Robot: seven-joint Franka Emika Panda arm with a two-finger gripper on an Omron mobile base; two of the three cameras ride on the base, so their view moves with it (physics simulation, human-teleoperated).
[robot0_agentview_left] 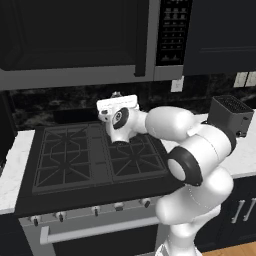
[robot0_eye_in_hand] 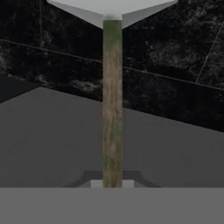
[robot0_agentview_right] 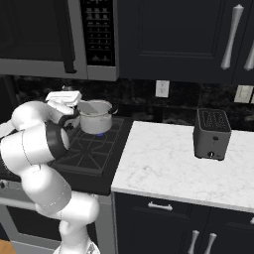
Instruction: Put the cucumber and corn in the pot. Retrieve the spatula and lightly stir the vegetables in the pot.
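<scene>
Spatula [robot0_eye_in_hand: 112, 105] in the hand view: a thin straight handle, mottled brown and green, running from between the finger tips up to a flat light-grey blade whose angled shoulders spread at the top edge. The gripper [robot0_eye_in_hand: 112, 183] is closed tight on the lower end of that handle, so the tool stands out along the hand's own line, in front of a dark speckled wall with thin tile seams. The pot [robot0_agentview_right: 95, 117], small, shiny steel, round and straight-sided, sits on the black stove [robot0_agentview_right: 94, 154] at a rear burner near the counter's edge, with a blue glint at its base. In the right base view the white wrist is just left of the pot, about level with its rim. The arm rises from the floor in front of the stove, folds at a dark elbow joint and reaches forward over the grates toward the back wall. A dark toaster [robot0_agentview_right: 212, 134] stands on the marble counter [robot0_agentview_right: 163, 168], well apart to the right.
</scene>
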